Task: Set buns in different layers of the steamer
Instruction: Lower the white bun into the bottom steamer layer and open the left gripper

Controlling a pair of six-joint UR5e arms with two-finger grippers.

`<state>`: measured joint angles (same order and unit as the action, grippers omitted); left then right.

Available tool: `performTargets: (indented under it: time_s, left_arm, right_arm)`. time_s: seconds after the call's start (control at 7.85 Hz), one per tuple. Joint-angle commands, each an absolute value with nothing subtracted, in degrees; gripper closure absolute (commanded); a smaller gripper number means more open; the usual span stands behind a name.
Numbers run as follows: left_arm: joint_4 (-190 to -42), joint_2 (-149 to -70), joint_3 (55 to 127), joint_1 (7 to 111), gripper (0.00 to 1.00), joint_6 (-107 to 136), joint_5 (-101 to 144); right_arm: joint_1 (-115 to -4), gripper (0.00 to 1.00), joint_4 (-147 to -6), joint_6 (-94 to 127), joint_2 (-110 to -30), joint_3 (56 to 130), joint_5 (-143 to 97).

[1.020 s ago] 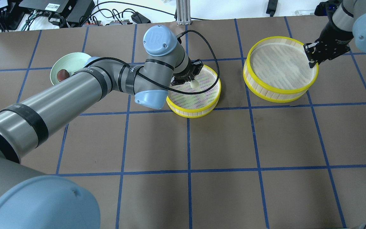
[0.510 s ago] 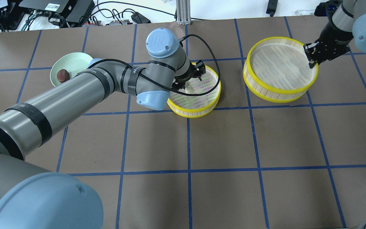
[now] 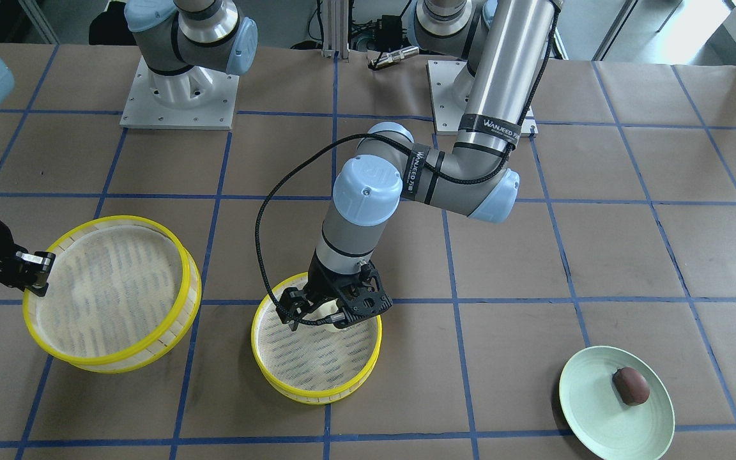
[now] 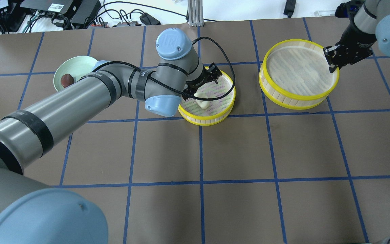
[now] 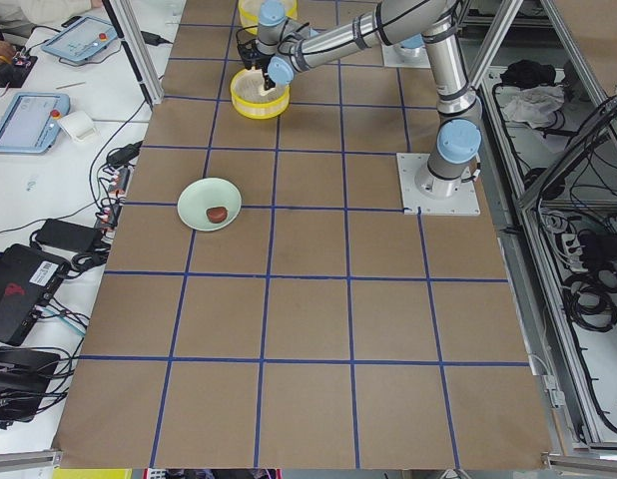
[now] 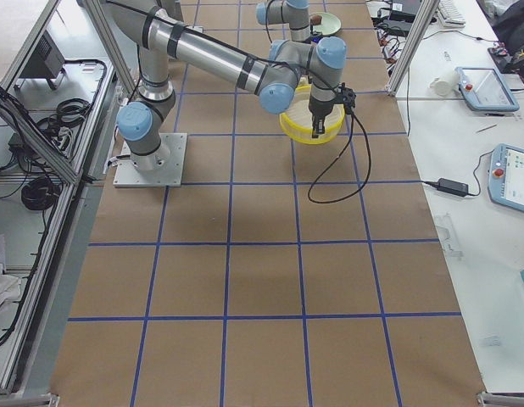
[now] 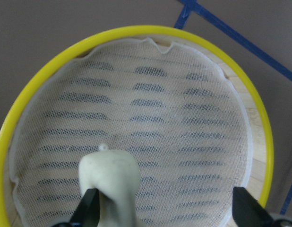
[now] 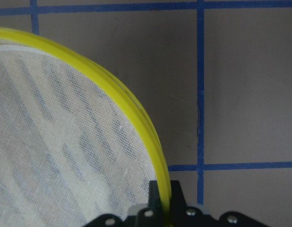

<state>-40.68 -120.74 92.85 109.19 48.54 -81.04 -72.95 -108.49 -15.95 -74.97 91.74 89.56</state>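
The cream-white bun (image 4: 203,101) lies on the mesh of the smaller yellow-rimmed steamer tray (image 4: 212,119), near its middle. My left gripper (image 4: 200,87) hangs just above it with its jaws spread wide. In the left wrist view the bun (image 7: 110,179) rests by one finger (image 7: 89,210), held by neither. The dark reddish-brown bun (image 4: 67,80) sits on the pale green plate (image 4: 80,64). My right gripper (image 4: 332,66) is shut on the rim of the larger steamer tray (image 4: 293,103), as the right wrist view (image 8: 164,198) shows.
The two trays stand side by side in the far half of the brown gridded table, the plate farther to my left. A black cable (image 4: 227,64) loops from my left wrist over the small tray. Cables and electronics (image 4: 63,10) lie beyond the far edge.
My left gripper was already low over the small tray with the cream-white bun, then opened. The bun now lies loose on the mesh. The right arm has not moved.
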Motion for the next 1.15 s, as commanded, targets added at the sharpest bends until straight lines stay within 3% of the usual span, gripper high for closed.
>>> performTargets:
  time_s: [0.0,0.51,1.02]
  left_arm:
    - [-40.96,-120.85,92.20,109.34,0.00,49.92,-77.29]
    - [-56.64,-112.53,90.79,107.07,0.00,37.77,-87.40]
    - [-64.68,-108.46,90.88,90.40,0.00,24.73,-87.98]
  right_arm:
    - [-72.95,1.00,-108.54,-16.00,-74.97,91.67,89.56]
    - [-73.65,1.00,-108.37,-12.49,-75.50,91.58,89.39]
    - [-85.91,1.00,-108.98,6.96,-75.32,90.97,89.82]
